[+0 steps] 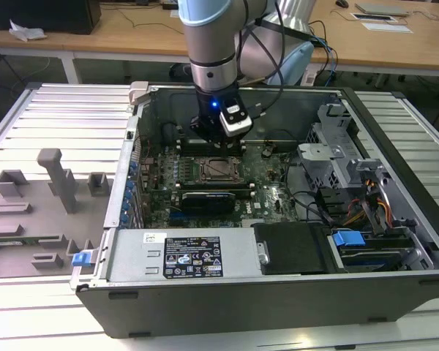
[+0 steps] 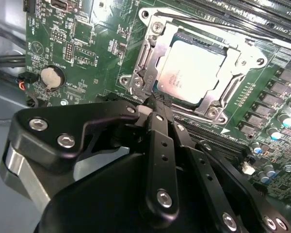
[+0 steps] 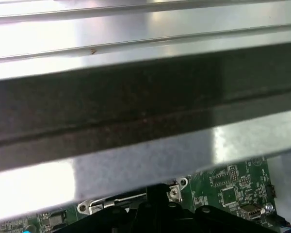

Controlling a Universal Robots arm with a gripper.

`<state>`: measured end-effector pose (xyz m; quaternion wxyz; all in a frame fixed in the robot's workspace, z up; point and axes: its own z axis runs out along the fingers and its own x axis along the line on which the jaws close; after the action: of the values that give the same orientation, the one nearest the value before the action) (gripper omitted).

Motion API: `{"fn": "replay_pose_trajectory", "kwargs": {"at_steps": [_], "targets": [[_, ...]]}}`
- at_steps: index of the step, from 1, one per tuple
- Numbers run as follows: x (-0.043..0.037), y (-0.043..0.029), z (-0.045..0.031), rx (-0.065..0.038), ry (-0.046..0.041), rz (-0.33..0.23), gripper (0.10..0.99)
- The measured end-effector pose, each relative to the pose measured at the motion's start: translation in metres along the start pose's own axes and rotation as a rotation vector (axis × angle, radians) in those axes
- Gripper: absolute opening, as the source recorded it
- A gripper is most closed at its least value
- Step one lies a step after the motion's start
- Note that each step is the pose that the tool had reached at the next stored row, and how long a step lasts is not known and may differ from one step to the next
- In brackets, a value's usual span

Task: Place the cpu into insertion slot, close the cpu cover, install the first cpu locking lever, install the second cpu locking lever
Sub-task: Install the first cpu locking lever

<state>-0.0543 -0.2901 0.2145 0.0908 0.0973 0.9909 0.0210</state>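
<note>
The cpu (image 2: pixel 193 73) sits flat in the insertion slot (image 2: pixel 150 73), its silvery top showing through the square cut-out of the cpu cover (image 2: pixel 235 68), which lies closed down over it. In the exterior view the cpu (image 1: pixel 218 168) appears at the middle of the green circuit board (image 1: pixel 271 191), inside the open computer case (image 1: pixel 293 292). A thin metal locking lever (image 2: pixel 218 26) runs along the socket's near edge, beside the long black memory slots (image 2: pixel 262 12). The gripper (image 2: pixel 157 104) stands at the socket's far edge, fingers drawn together with no gap seen between them, tips touching or just above the frame there; it holds nothing. A round coin battery (image 2: pixel 51 77) lies on the board well apart from the socket. The case rests on a ribbed metal table (image 1: pixel 66 117).
</note>
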Motion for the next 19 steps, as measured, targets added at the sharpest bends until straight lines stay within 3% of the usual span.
{"fn": "replay_pose_trajectory", "kwargs": {"at_steps": [2, 3, 4, 6, 14, 16, 17, 18, 19], "targets": [[-0.0017, 0.0004, 0.0006, 0.008, 0.0420, 0.001, 0.106], [-0.0023, 0.0005, 0.0009, 0.011, 0.0587, 0.002, 0.106], [-0.0024, 0.0005, 0.0009, 0.013, 0.0664, 0.002, 0.106], [-0.0028, -0.0018, 0.0009, 0.013, 0.0666, 0.002, 0.106], [-0.0056, -0.0222, 0.0002, 0.019, 0.0670, 0.001, 0.106], [-0.0059, -0.0242, 0.0002, 0.028, 0.0679, 0.000, 0.106], [-0.0059, -0.0249, 0.0000, 0.040, 0.0682, -0.002, 0.106], [-0.0060, -0.0250, 0.0000, 0.045, 0.0679, -0.004, 0.106], [-0.0060, -0.0250, 0.0000, 0.046, 0.0678, -0.005, 0.106]]}}
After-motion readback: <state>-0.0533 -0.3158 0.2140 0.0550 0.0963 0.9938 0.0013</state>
